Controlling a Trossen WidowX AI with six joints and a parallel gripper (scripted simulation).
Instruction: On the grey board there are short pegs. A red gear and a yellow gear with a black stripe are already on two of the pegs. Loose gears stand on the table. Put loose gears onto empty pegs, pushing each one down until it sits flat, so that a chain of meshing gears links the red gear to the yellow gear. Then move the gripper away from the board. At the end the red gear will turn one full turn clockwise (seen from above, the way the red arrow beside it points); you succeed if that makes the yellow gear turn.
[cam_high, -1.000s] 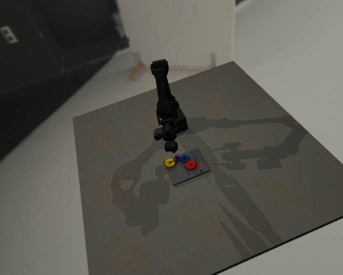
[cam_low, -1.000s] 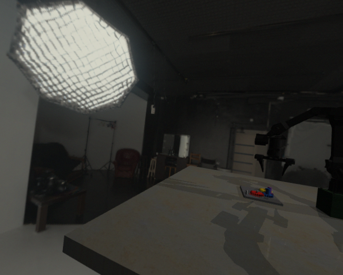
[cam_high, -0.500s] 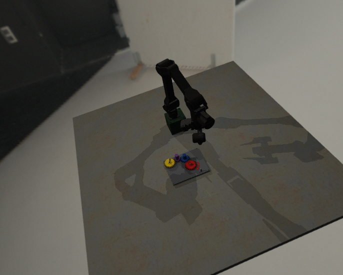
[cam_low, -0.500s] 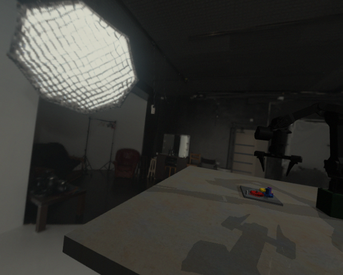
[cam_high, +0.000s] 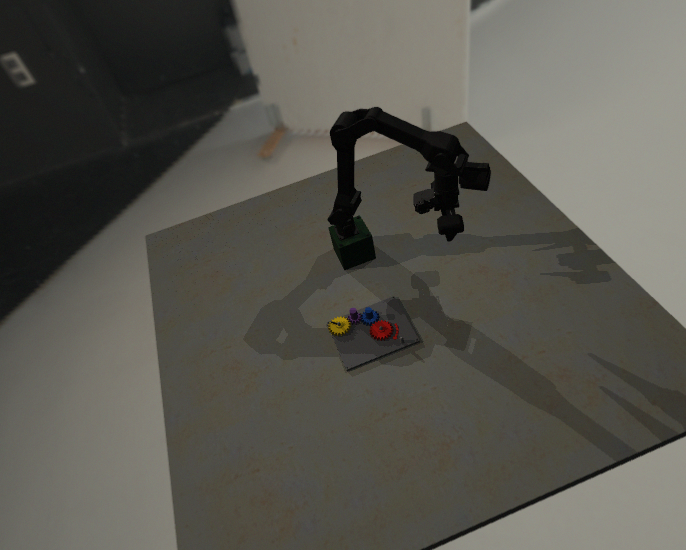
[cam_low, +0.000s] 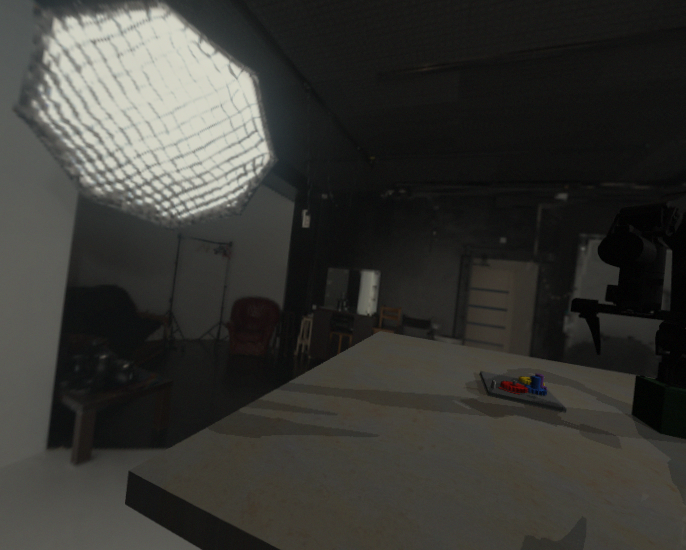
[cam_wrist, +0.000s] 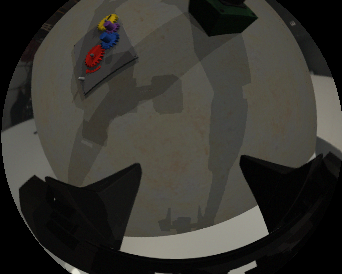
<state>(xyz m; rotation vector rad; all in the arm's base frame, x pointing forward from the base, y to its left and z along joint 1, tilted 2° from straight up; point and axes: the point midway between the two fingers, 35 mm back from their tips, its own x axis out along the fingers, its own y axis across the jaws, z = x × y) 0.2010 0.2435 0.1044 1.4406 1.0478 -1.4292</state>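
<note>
The end effector (cam_high: 438, 214) (cam_low: 629, 338) (cam_wrist: 192, 165) is hanging wide, with nothing between its fingers, well apart from the grey board (cam_high: 372, 353) (cam_low: 552, 402) (cam_wrist: 114, 64) on the counter (cam_high: 274, 435) (cam_low: 366, 458) (cam_wrist: 175, 145). On the board, a purple gear (cam_high: 354, 316) (cam_wrist: 111, 27) and a blue gear (cam_high: 369, 316) (cam_low: 537, 385) (cam_wrist: 109, 40) are standing between the yellow gear (cam_high: 336, 325) (cam_low: 524, 379) (cam_wrist: 107, 22) and the red gear (cam_high: 381, 330) (cam_low: 513, 387) (cam_wrist: 92, 58). If either middle gear is sitting slightly high (the views are too small to tell), its teeth may be slipping past a neighbour's, leaving yellow still. A returning finger could be knocking one loose.
</note>
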